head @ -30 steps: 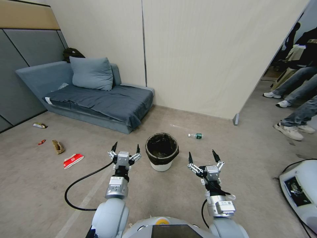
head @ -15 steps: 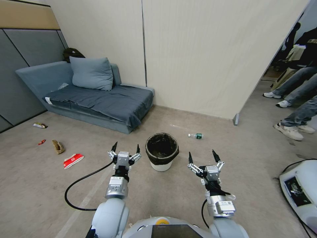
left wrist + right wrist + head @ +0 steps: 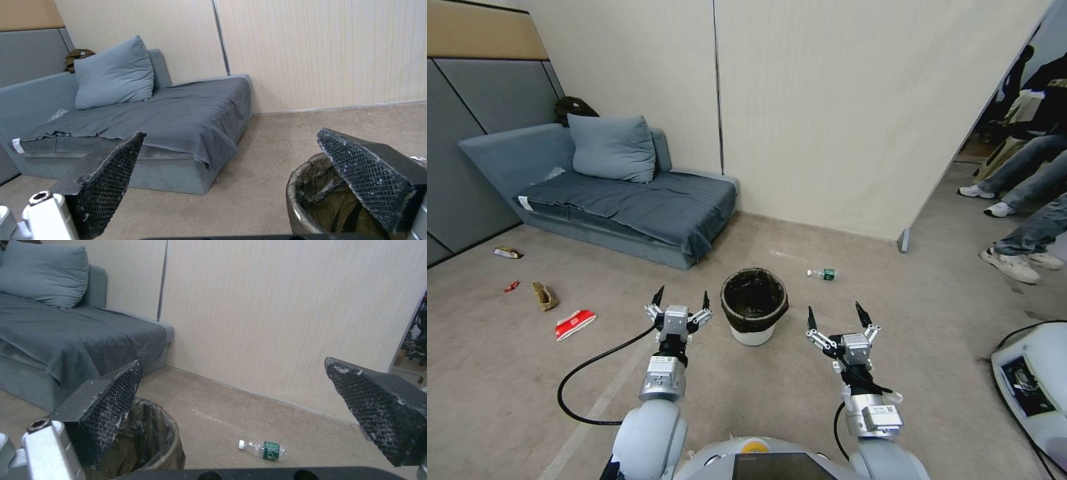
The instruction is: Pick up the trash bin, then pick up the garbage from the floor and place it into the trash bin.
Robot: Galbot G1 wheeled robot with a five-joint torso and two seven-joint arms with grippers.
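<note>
A beige carpeted floor (image 3: 800, 400) runs back to pale panelled walls, with a grey-blue sofa bed (image 3: 627, 200) and its pillow (image 3: 612, 148) at the far left. A black cable (image 3: 587, 373) loops over the carpet near the robot's left arm.

The trash bin (image 3: 754, 305) stands upright on the floor straight ahead, between the two arms and a little farther out. The left pincer (image 3: 680, 299) hovers just to its left, fingers spread wide and empty; the right pincer (image 3: 835, 315) hovers just to its right and slightly nearer, also spread wide and empty. Neither touches the bin.

The bin looks like a light, thin-walled plastic bucket that is empty inside, so it should lift easily but may flex or tip if squeezed off-centre. Its black liner (image 3: 311, 186) is folded loosely over the rim and looks slippery; a grip on bag alone could slide. The firmest hold is probably on the rim, pinching wall and liner together.

The garbage lies scattered: a clear green-labelled bottle (image 3: 822, 273) just beyond the bin to the right, and well to the left a red-and-white carton (image 3: 575, 324), a tan paper bag (image 3: 544, 295), a small red scrap (image 3: 511, 287) and a yellow wrapper (image 3: 507, 253). All look light and crushable.
</note>
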